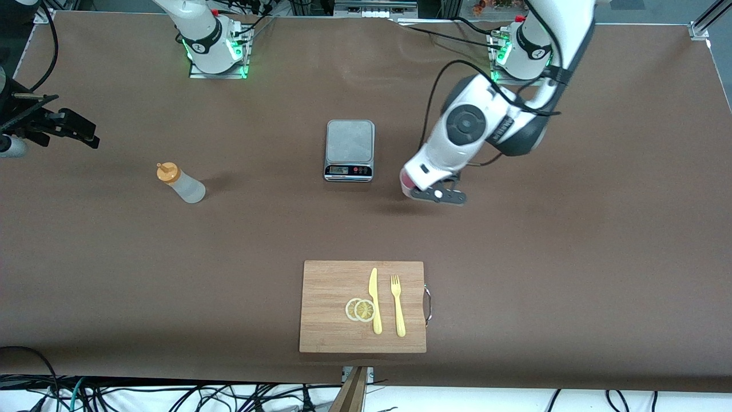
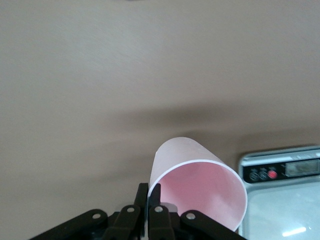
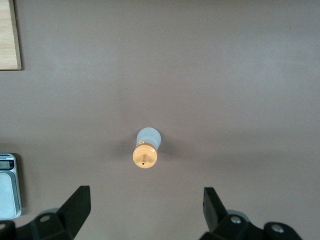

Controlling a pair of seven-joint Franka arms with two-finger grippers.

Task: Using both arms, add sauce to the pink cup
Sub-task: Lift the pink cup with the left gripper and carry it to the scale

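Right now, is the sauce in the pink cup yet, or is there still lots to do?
Not yet. Done: the left gripper is shut on the rim of the pink cup and holds it above the table beside the scale. In hand: the open right gripper hangs over the sauce bottle, which stands untouched with its cap on. Left: grab the bottle and squeeze sauce into the cup.

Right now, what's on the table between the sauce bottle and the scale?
Nothing: in the front view only bare brown table lies between the sauce bottle and the scale.
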